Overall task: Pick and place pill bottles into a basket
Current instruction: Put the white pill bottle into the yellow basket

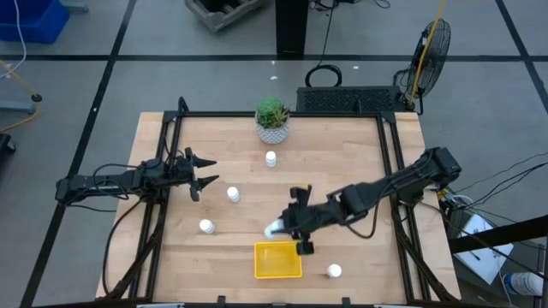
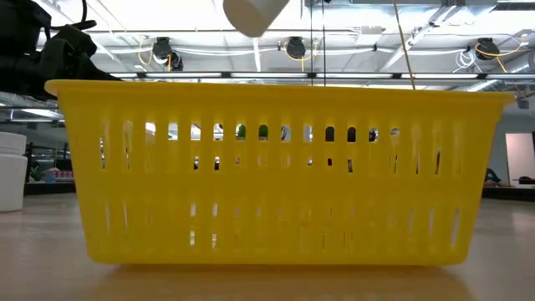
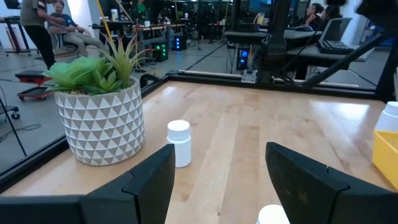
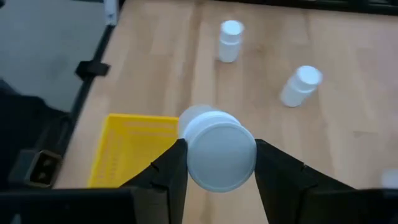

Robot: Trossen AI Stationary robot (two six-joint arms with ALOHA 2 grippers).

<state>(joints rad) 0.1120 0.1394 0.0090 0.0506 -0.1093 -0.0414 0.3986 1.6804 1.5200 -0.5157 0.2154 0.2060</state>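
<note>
Pinched between the right gripper's [image 4: 217,165] fingers, a pill bottle [image 4: 219,148] hung just beside the basket [image 1: 278,260], off its far edge. Carrying it over the tray's middle and lowering before release would probably keep it from bouncing out. Four other bottles [image 1: 233,194] stood scattered around the basket. The left gripper [image 1: 199,173] waited well beyond it, fingers spread.

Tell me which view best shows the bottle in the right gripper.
Right wrist view: the held bottle fills the frame between the right gripper's fingers. High view shows a small white speck; low view only its end; left wrist view, an edge.
</note>
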